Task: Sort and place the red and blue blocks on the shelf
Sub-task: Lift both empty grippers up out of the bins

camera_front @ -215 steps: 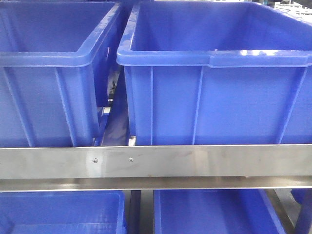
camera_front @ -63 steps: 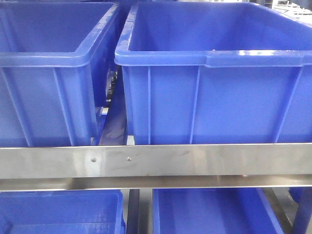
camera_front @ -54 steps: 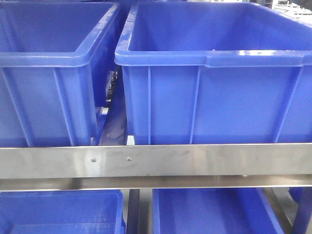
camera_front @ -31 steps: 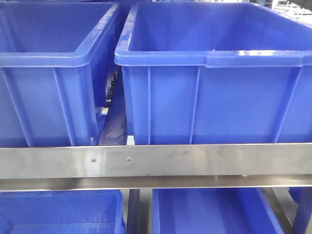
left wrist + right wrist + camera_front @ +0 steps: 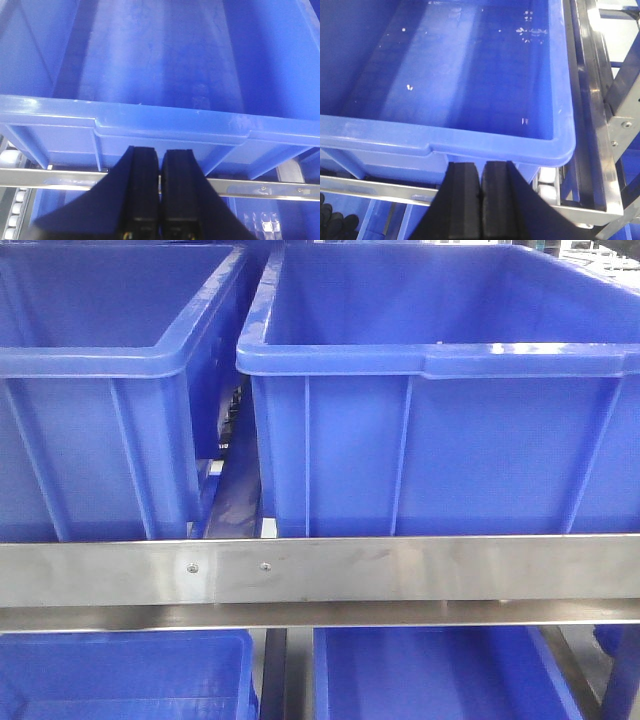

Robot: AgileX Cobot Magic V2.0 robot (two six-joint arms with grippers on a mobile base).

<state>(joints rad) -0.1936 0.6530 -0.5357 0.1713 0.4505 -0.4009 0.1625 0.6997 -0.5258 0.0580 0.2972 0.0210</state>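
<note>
The red and blue blocks are out of view in every frame. The shelf shows as a brushed-steel front rail (image 5: 400, 570) with two small screws, running across the front view. My left gripper (image 5: 160, 150) is shut with nothing between its black fingers, held in front of a large blue bin's rim (image 5: 165, 127) and above the shelf rail (image 5: 260, 189). My right gripper (image 5: 481, 165) is also shut and empty, just below the near rim of another blue bin (image 5: 470, 140), above the shelf rail (image 5: 380, 189).
Two large blue bins (image 5: 90, 390) (image 5: 450, 400) stand side by side on the upper tier, with a narrow gap between them. Two more blue bins (image 5: 120, 675) (image 5: 440, 675) sit on the tier below. White rollers (image 5: 550, 187) and a steel upright frame (image 5: 615, 125) lie to the right.
The front view has shifted very slightly; the bins sit a little lower and left than 3.4 s ago. Nothing else has changed.
</note>
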